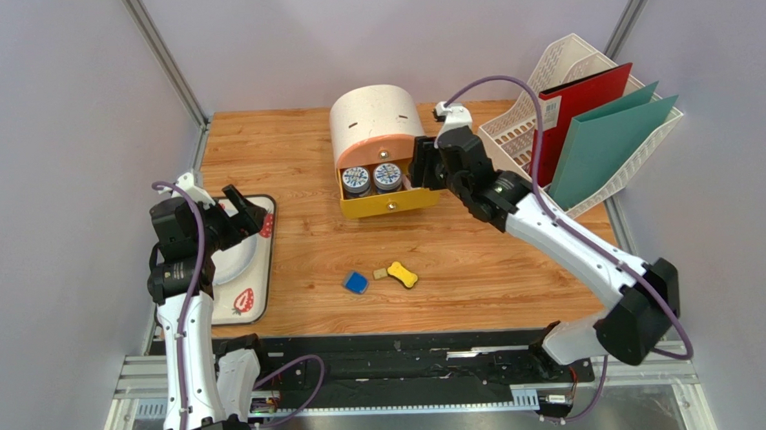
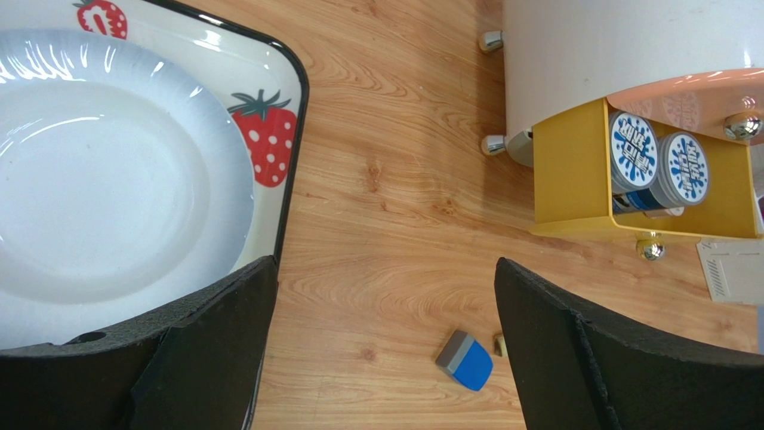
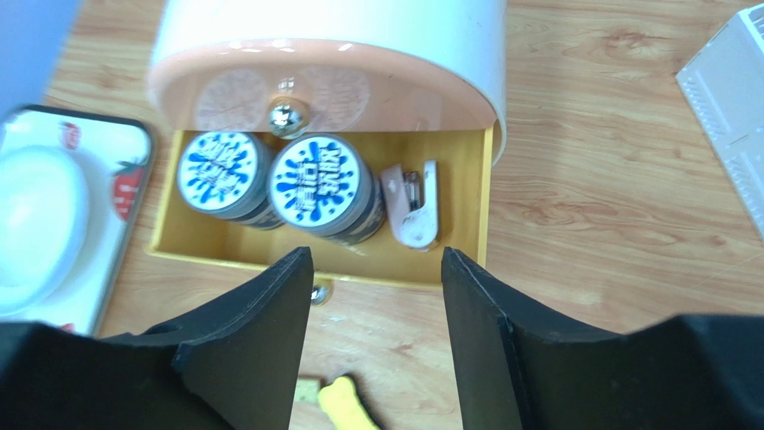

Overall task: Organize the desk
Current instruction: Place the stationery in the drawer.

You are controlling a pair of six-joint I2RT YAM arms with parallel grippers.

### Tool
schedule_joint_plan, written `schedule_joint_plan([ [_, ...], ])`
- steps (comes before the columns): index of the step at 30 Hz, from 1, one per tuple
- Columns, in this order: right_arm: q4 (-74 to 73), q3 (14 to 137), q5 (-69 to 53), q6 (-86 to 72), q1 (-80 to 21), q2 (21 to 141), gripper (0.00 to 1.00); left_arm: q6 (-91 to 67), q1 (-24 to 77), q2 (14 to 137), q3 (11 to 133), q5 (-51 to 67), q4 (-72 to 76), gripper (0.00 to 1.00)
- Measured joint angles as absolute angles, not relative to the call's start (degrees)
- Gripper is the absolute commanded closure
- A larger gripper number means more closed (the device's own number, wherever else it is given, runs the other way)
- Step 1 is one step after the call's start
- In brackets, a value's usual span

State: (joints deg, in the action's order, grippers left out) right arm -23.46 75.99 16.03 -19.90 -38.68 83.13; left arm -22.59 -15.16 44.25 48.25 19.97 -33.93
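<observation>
right hand [image 3: 375,260] over drawer [image 3: 206,246], stapler [image 3: 412,208] perhaps

desk [image 1: 311,247] orange-brown wood-grain; tray [image 1: 259,269] white, red strawberries, black rim; drawer [image 1: 388,205] yellow; tins [image 3: 309,184] white lids, blue splash print; eraser [image 1: 357,283] blue-grey; red folder [image 1: 586,109], teal folder [image 1: 602,147].

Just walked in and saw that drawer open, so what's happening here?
The robot is tidying the desk. Its right claw hangs open and empty over the open yellow drawer, which holds two tins and a small stapler. The left claw, wide open, hovers at the edge of the tray with the plate, holding nothing. A blue eraser and a yellow piece lie loose on the desk.
</observation>
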Motion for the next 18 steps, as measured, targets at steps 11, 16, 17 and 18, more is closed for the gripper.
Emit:
schedule_joint_plan([
  [11, -15.1, 57.9, 9.9, -33.6, -42.6, 75.2, 0.42, -22.6, -15.2, 44.5, 48.2, 20.4, -33.7, 0.01],
  [16, -12.3, 57.0, 7.9, -36.5, -42.6, 78.7, 0.42, -22.6, -15.2, 44.5, 48.2, 20.5, -33.6, 0.01],
  [17, -11.7, 57.0, 7.7, -36.8, -42.6, 79.3, 0.42, -22.6, -15.2, 44.5, 48.2, 20.6, -33.6, 0.01],
  [18, -11.2, 57.0, 7.6, -36.9, -42.6, 79.8, 0.42, -22.6, -15.2, 44.5, 48.2, 20.7, -33.6, 0.01],
])
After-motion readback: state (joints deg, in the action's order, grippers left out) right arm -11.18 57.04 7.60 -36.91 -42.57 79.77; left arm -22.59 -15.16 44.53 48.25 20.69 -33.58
